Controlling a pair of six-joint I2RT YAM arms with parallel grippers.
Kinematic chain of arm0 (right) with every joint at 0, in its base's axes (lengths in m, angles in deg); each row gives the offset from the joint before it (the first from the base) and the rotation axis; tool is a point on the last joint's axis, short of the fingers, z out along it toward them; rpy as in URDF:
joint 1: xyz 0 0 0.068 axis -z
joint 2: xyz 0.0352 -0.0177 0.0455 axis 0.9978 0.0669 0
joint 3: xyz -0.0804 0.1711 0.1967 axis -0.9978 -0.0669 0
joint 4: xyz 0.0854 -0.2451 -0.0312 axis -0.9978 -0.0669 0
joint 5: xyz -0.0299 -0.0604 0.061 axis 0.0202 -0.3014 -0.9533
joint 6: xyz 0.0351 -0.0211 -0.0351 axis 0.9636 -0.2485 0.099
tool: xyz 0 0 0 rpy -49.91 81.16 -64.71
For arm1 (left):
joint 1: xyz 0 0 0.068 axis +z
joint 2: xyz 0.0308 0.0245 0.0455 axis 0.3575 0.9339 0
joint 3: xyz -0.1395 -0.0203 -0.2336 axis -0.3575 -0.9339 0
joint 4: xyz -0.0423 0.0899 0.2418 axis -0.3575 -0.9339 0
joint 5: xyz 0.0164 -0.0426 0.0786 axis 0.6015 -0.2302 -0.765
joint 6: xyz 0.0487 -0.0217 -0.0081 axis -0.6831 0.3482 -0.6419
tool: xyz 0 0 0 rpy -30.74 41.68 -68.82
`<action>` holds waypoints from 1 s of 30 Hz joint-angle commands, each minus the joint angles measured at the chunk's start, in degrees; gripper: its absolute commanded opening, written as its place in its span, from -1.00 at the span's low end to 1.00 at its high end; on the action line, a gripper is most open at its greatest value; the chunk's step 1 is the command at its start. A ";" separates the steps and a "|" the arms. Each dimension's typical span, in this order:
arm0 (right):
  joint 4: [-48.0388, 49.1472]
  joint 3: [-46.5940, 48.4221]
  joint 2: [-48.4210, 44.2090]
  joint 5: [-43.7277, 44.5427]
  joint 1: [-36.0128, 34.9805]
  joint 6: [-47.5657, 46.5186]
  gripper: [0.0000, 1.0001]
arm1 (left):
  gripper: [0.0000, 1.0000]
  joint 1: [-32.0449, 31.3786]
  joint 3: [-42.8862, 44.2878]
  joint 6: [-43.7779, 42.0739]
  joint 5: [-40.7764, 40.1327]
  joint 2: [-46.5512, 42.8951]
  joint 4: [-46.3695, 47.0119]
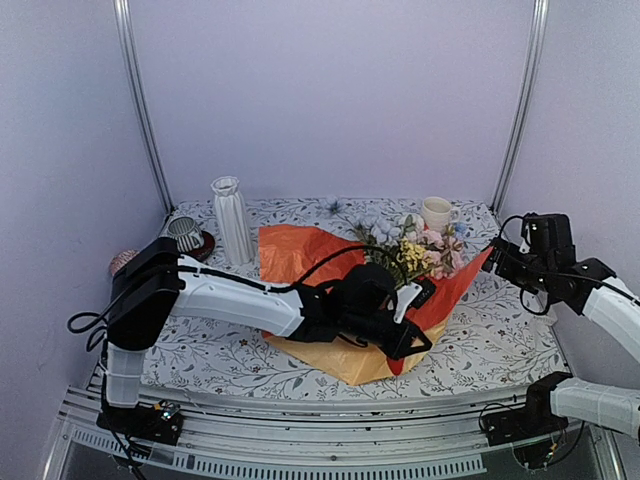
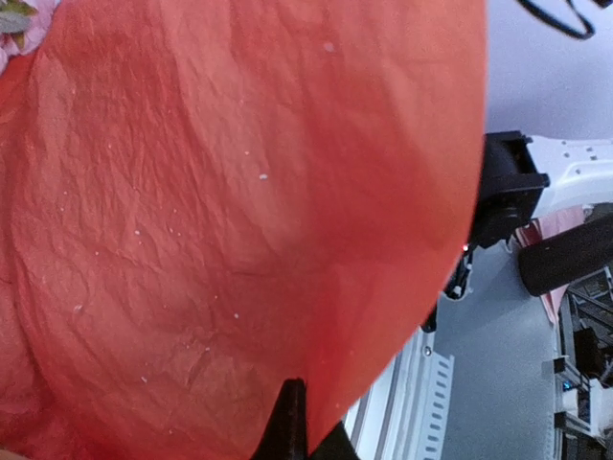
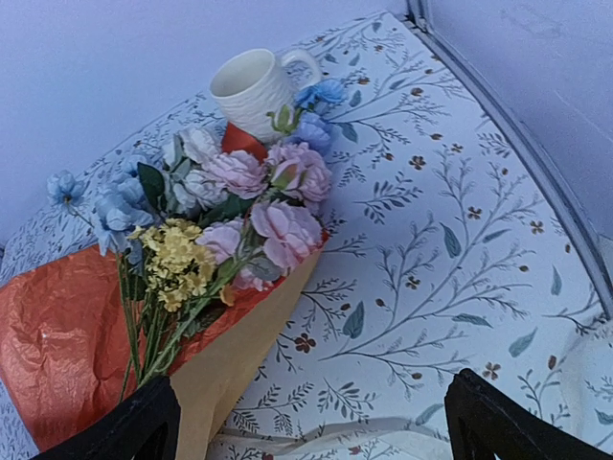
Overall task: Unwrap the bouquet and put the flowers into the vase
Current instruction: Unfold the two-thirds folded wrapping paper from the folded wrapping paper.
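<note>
Reaching across the floral-print table point(image 3: 460, 240), the left gripper point(image 2: 292, 426) is pressing its fingers together, apparently on a fold of the orange paper point(image 2: 239, 192), while the right gripper point(image 3: 311, 426) is hovering with fingers spread wide and nothing between them. The bouquet point(image 1: 400, 270) is lying mid-table with its paper partly opened, the flowers point(image 3: 239, 206) pointing toward the cream mug point(image 3: 254, 86) just beside the blooms. The vase point(image 1: 231, 220) is standing well apart at the back left. Pulling the sheet hard is risking a tear, or dragging the loose stems along and nudging the mug over; so narrow a pinch may also be letting the crinkly paper slip.
</note>
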 commanded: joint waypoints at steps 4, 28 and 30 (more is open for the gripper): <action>-15.86 9.27 -1.37 10.05 -0.29 8.58 0.97 | -0.96 -3.35 3.33 0.76 2.83 3.58 0.89; -9.47 10.62 -11.39 -4.09 -0.26 1.96 0.97 | -0.73 -6.00 11.28 5.18 11.87 16.43 2.75; -8.93 9.41 -11.08 -4.94 -0.25 2.59 0.97 | -0.69 -6.07 11.71 5.48 12.41 16.95 2.73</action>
